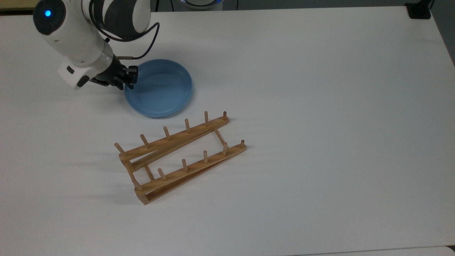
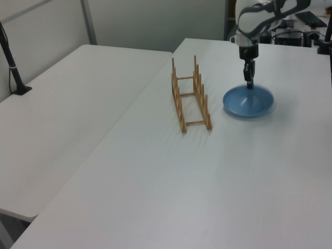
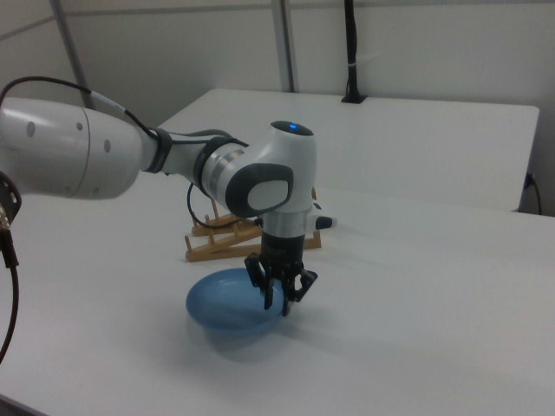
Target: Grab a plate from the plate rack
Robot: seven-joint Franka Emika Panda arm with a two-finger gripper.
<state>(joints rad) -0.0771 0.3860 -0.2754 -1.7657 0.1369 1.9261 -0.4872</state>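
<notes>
Top view: light-blue plate (image 1: pixel 159 88) flat on the table (image 1: pixel 320 106), just beside the empty plate rack (image 1: pixel 179 156); gripper (image 1: pixel 128 80) at its rim.

Left view: plate glossy, likely slippery, stiff; rim is the only hold.

Right view: jaws look spread, probably released.

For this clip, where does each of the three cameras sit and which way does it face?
Top view: high, looking down at the table; arm and gripper at the plate.
Left view: off the plate rack's end, looking along it; forearm shows.
Right view: low, facing the arm, rack behind.
Shared: all show plate, rack, gripper.
</notes>
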